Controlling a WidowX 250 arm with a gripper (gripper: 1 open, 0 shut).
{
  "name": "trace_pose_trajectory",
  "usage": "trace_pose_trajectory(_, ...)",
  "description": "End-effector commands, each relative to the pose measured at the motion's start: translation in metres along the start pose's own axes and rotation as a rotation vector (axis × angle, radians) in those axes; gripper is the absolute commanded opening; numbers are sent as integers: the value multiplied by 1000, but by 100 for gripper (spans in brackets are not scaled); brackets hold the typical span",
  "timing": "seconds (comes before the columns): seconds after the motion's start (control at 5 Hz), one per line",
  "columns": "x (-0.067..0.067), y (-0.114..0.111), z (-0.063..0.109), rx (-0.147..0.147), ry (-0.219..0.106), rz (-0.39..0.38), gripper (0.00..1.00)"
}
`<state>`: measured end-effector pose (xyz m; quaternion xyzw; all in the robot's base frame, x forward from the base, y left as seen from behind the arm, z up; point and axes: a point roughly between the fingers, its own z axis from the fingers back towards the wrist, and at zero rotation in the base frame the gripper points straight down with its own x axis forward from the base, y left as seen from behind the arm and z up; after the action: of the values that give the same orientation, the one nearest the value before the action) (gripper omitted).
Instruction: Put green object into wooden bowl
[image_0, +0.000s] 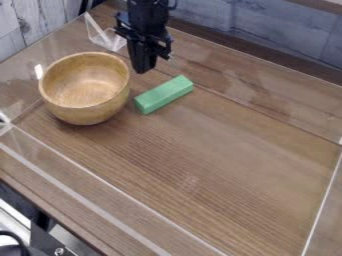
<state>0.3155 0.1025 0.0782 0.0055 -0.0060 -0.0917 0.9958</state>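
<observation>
A dark brown wooden table (227, 150) with lengthwise grain fills most of the view, and soft light leaves pale glare on its far part. A low clear barrier (54, 172), perhaps acrylic, runs along its edges. Behind it stands a wall of weathered grey planks (274, 25). Dark shapes at the lower left corner (27, 240) are too unclear to identify.
</observation>
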Motion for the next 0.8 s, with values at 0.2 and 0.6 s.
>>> trace_pose_trajectory(0.2, 22, -14, 1, 21, -39, -46, 0)
trace_pose_trajectory(0.6, 22, -18, 6, 9, -41, 25, 0)
